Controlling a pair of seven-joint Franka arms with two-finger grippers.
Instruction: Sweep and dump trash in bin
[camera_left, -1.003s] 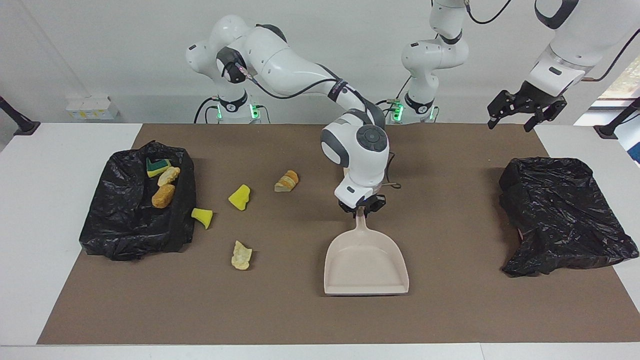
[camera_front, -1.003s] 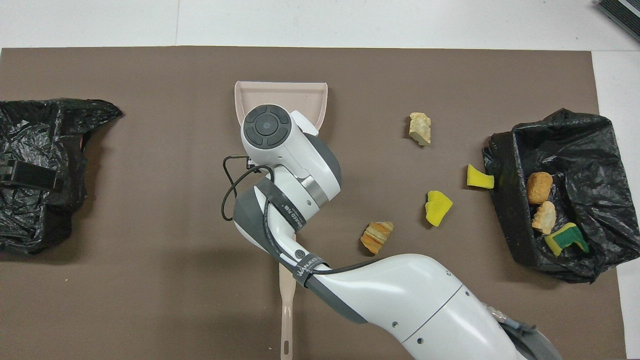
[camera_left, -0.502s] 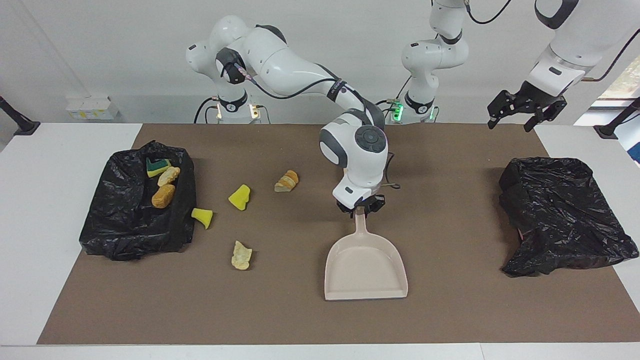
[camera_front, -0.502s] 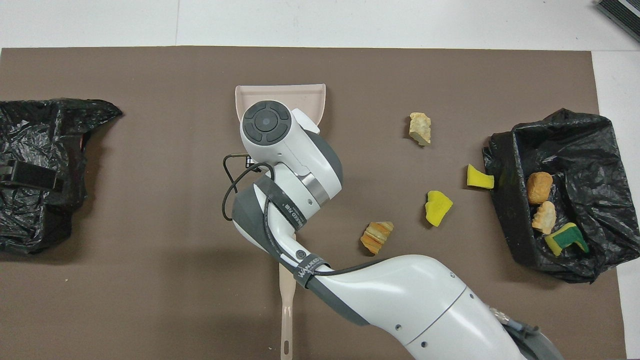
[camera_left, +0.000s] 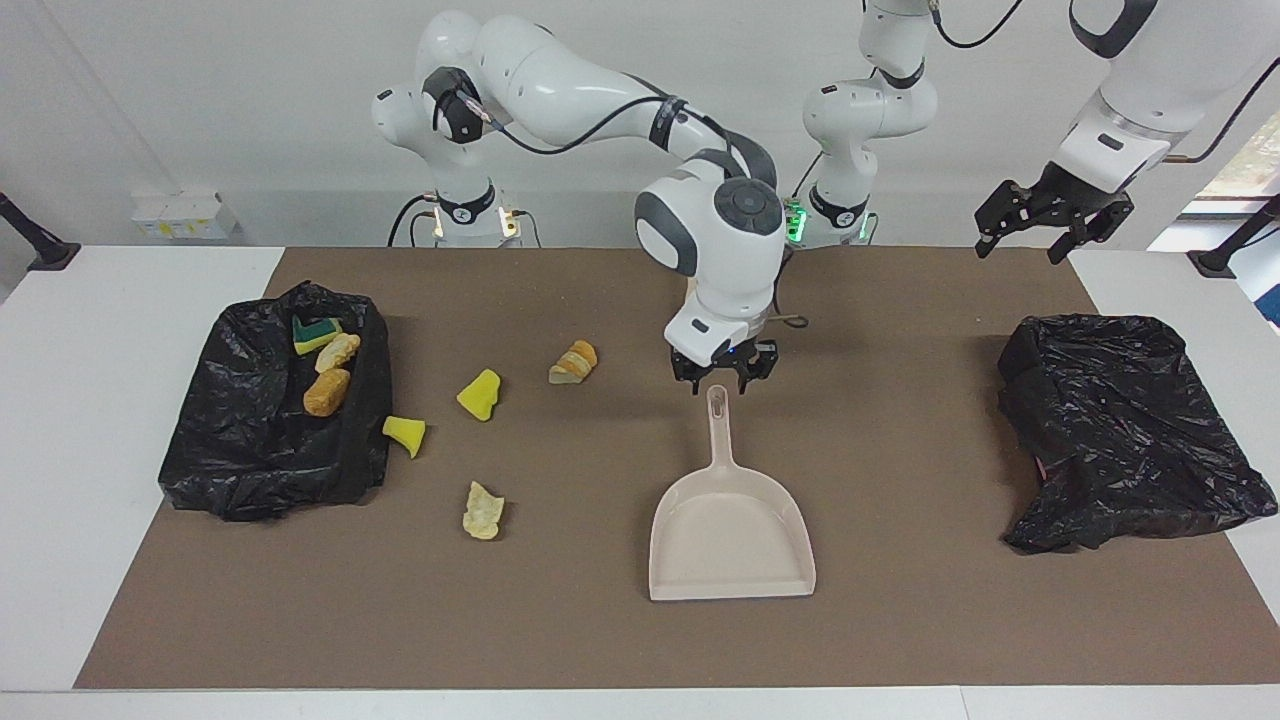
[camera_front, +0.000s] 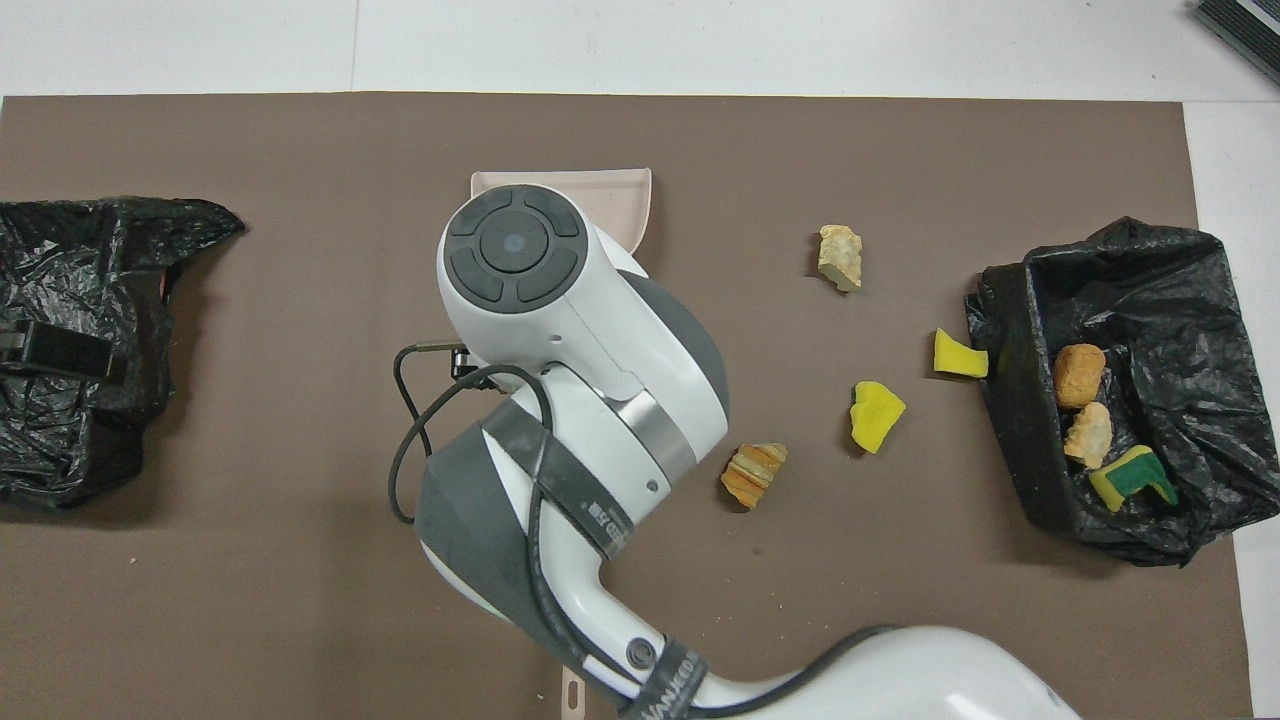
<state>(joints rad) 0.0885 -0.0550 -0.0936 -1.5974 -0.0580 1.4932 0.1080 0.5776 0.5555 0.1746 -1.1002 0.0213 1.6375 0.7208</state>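
While the right gripper (camera_left: 717, 380) rises spread wide well above the dustpan (camera_left: 731, 540) handle, holding nothing, the left gripper (camera_left: 1050, 222) waits, also spread, up above the desk's (camera_left: 640, 640) edge. Four trash pieces (camera_left: 481, 394) lie loose near one black bin (camera_left: 250, 450). Three sit inside it. Another bin (camera_left: 1120, 430) is well apart.

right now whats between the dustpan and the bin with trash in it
In the facing view, four loose pieces on bare mat between dustpan and bin: bread lump, yellow sponge, sponge wedge beside the bin, pale lump.
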